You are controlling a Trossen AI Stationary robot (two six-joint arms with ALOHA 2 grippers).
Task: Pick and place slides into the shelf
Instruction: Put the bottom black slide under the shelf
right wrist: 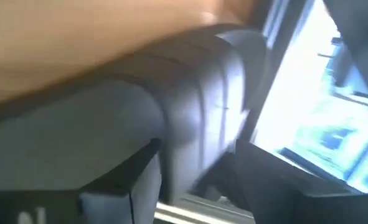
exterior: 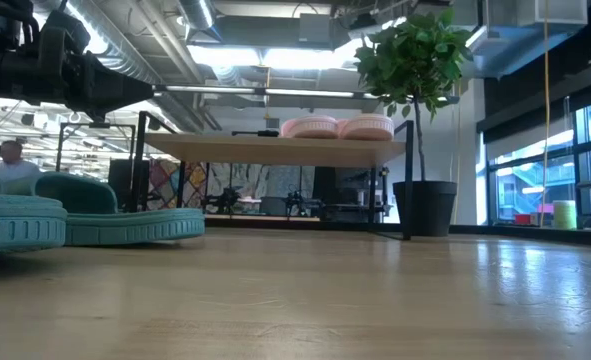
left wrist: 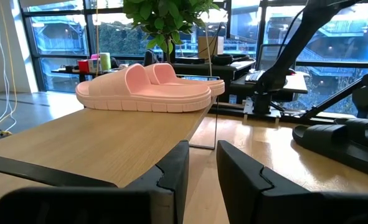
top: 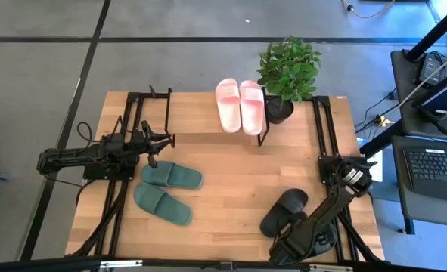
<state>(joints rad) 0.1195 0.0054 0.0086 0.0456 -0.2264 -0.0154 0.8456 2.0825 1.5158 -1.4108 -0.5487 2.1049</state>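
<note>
The left gripper (top: 161, 140) is hovering at the near edge of the shelf (top: 200, 113), its two fingers (left wrist: 171, 174) standing a narrow gap apart with nothing between them, as its own wrist view is showing. Just below and beside it the dark green pair (top: 166, 190) is lying flat on the table (top: 231, 174), one sandal close under the fingers and the other a little further toward the front edge. Ahead of this gripper, across the shelf's top board, the light pink pair (top: 240, 105) is already sitting side by side at the far end, next to the potted plant (top: 287, 72). Moving rightward, the black pair (top: 293, 219) is resting near the front right corner of the table, and the right gripper (top: 302, 238) is bearing down on it; the wrist view is filling with a black strap (right wrist: 190, 118) sitting between the dark fingers (right wrist: 124, 180), which are standing fairly wide, though I cannot tell whether they are actually clamping it yet. To my eye the step in hand is the pick of a black slide, with two of six placed. The next move is calling for a firm close across that strap, a clean lift clear of its twin, and a carry over to the bare stretch of board beside the pink pair.
</note>
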